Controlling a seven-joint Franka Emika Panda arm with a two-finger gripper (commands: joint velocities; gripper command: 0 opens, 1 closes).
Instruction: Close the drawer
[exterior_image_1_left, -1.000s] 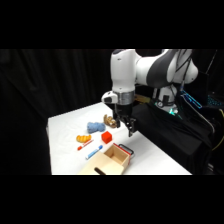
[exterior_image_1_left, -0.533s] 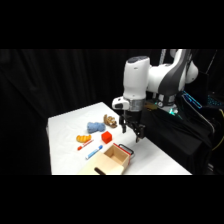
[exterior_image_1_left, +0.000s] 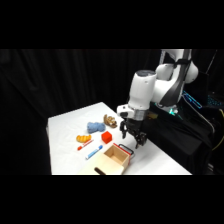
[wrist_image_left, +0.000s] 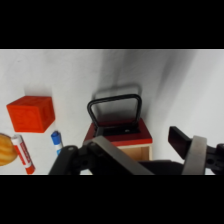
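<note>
The drawer (exterior_image_1_left: 113, 160) is a light tan wooden box near the table's front edge, its inside showing from above. Its red-trimmed front (exterior_image_1_left: 125, 150) carries a dark loop handle (exterior_image_1_left: 127, 147) that faces the arm. My gripper (exterior_image_1_left: 133, 140) hangs open just beyond that handle, a little above the table. In the wrist view the handle (wrist_image_left: 115, 107) and the red front (wrist_image_left: 120, 135) lie straight below, between my spread fingers (wrist_image_left: 192, 152). Nothing is held.
A red cube (exterior_image_1_left: 106, 137) sits close behind the drawer, also seen as the red cube (wrist_image_left: 31, 113) in the wrist view. Behind the cube lies a brown toy; further left lie a blue toy (exterior_image_1_left: 93, 127), an orange toy (exterior_image_1_left: 83, 138), a red marker (exterior_image_1_left: 84, 146) and a blue marker (exterior_image_1_left: 94, 151).
The arm has come down, carrying the gripper lower on the handle side of the drawer.
</note>
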